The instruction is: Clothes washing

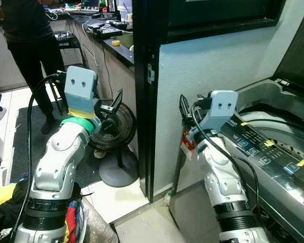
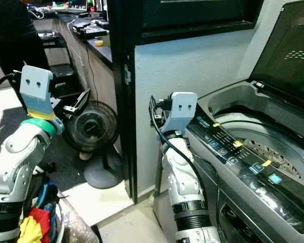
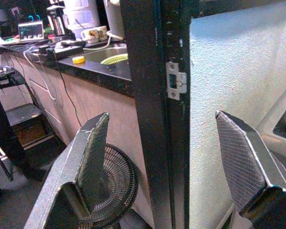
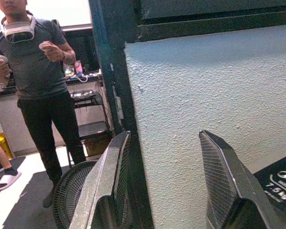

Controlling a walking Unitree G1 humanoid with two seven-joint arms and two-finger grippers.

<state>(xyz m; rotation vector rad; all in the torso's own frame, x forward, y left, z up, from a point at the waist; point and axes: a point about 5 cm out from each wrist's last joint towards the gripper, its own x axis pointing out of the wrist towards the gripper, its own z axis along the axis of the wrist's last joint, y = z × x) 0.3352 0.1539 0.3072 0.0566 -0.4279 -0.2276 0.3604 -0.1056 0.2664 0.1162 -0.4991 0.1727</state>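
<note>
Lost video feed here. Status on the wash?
Both grippers open, empty: left gripper raised by the fan, right gripper beside the washing machine. Lid up. Clothes low at left. Door frame between arms.

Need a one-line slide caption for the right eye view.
Both arms raised, right gripper beside the open top-load washing machine, left gripper before a floor fan, clothes pile below.

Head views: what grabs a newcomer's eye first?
The top-loading washing machine on the right, lid raised and drum exposed. Next, the two silver arms raised in front: the left gripper open ahead of a black floor fan, the right gripper open by the machine's near corner. A heap of colourful clothes lies at lower left, and a person stands behind.
</note>
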